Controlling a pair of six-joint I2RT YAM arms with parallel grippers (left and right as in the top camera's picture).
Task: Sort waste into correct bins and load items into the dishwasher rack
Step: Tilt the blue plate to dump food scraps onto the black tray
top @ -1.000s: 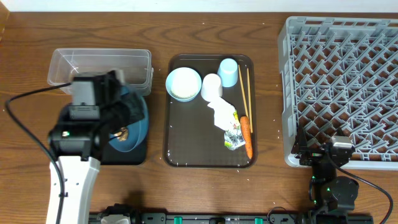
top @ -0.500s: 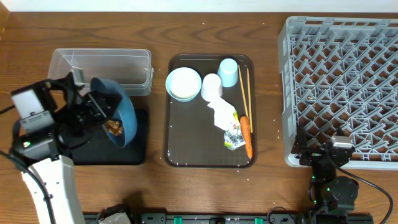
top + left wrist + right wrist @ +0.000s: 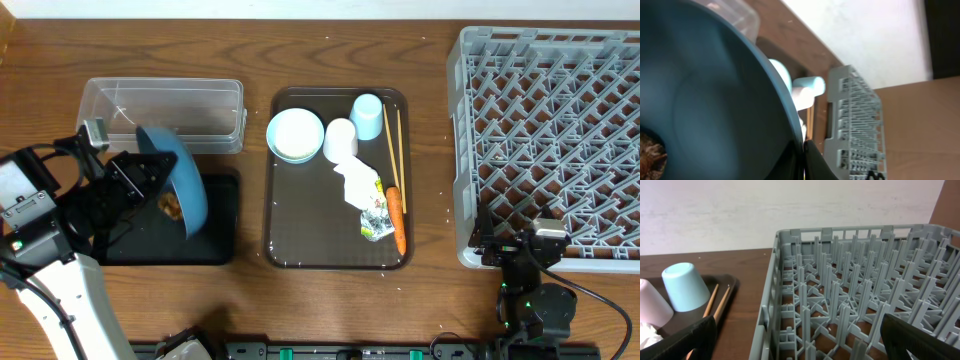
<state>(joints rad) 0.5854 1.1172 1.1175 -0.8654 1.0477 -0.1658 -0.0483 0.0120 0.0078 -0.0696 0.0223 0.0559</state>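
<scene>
My left gripper (image 3: 140,176) is shut on the rim of the dark-blue plate (image 3: 176,180), which is tipped steeply on edge above the black tray (image 3: 222,215). A brown food lump (image 3: 171,206) clings to the plate's low side. In the left wrist view the plate (image 3: 715,100) fills the left half of the frame, and the gripper (image 3: 803,161) pinches its edge. The bowl (image 3: 295,135), pink cup (image 3: 341,139), light-blue cup (image 3: 368,115), chopsticks (image 3: 394,140), wrapper (image 3: 365,200) and carrot (image 3: 396,215) lie on the brown tray. My right gripper (image 3: 800,345) stands open at the front edge of the rack (image 3: 550,140).
A clear tub (image 3: 165,105) stands just behind the black tray. The brown serving tray (image 3: 285,240) sits mid-table between the bins and the rack. The rack's prongs rise directly ahead of the right gripper.
The left arm has swung left and tilted the plate from lying flat over the black tray to nearly upright. The brown lump has slid toward the plate's lower side. The right arm is unmoved.
</scene>
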